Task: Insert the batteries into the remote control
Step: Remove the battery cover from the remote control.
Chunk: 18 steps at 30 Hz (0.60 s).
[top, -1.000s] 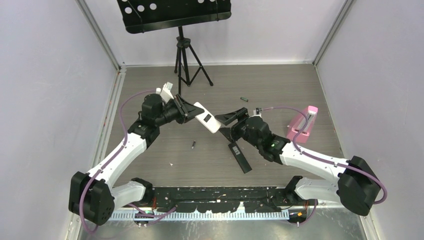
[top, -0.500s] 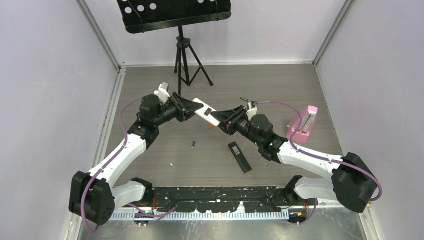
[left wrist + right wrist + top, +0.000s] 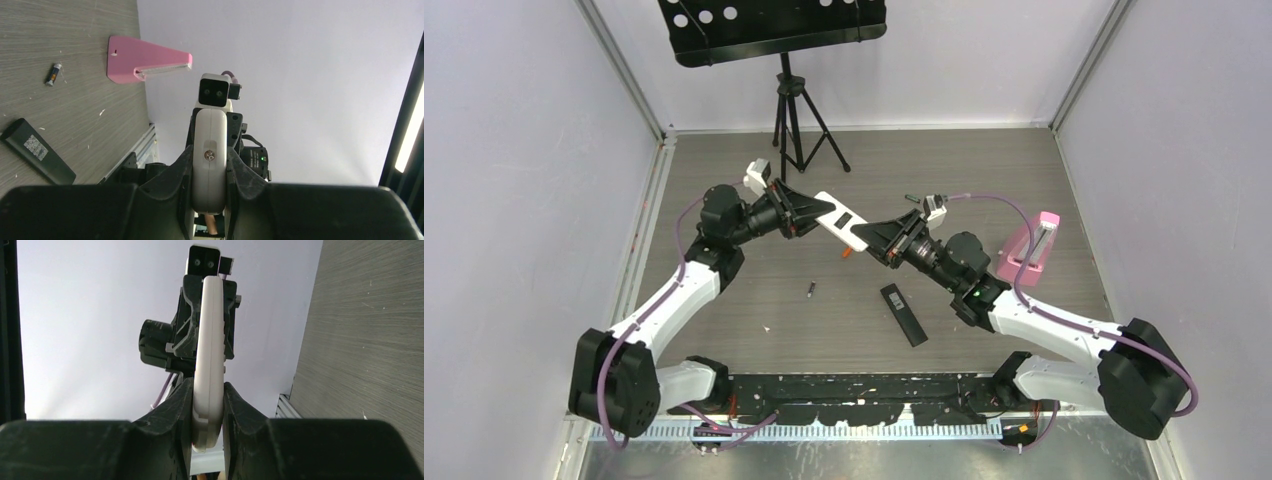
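R gripper having just swung in, now pinching free end of white remote; L gripper clamping other end; remote hanging btwn both; batteries lying loose on table, none loaded.

Raised left arm and right arm, jaws clamped

Spotted extra things on and around the grey wooden table.
Saw a black music stand with round holes, up on three thin legs at the far end of the table. Found a pink wedge lying near the right edge, well apart from the stand. Noticed pale purple walls all around.
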Motion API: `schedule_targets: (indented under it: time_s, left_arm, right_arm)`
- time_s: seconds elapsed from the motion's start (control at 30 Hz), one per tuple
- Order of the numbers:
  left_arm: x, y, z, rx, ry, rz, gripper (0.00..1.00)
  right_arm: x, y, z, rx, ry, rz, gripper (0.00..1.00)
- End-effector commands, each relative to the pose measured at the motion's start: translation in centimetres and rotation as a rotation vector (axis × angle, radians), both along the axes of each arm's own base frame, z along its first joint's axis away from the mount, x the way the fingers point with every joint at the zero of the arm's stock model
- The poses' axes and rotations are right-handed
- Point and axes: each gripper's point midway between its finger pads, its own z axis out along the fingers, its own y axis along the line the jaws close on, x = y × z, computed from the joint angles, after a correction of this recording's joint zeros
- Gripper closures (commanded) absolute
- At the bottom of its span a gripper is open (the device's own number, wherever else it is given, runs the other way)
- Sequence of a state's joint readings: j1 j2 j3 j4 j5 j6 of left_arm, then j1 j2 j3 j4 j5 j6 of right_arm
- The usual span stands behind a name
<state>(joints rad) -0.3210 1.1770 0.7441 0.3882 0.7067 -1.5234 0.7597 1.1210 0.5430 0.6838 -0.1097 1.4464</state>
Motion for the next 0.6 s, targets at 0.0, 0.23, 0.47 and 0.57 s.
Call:
schedule_targets:
  time_s: [0.0,0.23,0.47,0.57]
  left_arm:
    - [1.2,1.1,3.4,-0.088,-0.046,0.003,1.0]
    - [1.9,1.4,3.4,-0.092,-0.079,0.01,1.0]
    - [2.3,1.7,1.3,-0.004,-0.161,0.043,1.0]
    - [2.5,1.8,0.5,0.026,-0.179,0.054,1.0]
  right_arm:
    - [-1.5,-0.5,0.9,-0.023,-0.166,0.07,0.87]
    - [0.4,-1.1,-0.2,-0.05,-0.088,0.014,0.86]
    - [3.0,-1.0,-1.8,-0.081,0.072,-0.074,0.55]
    - [3.6,-0.8,-2.4,-0.077,0.106,-0.084,0.46]
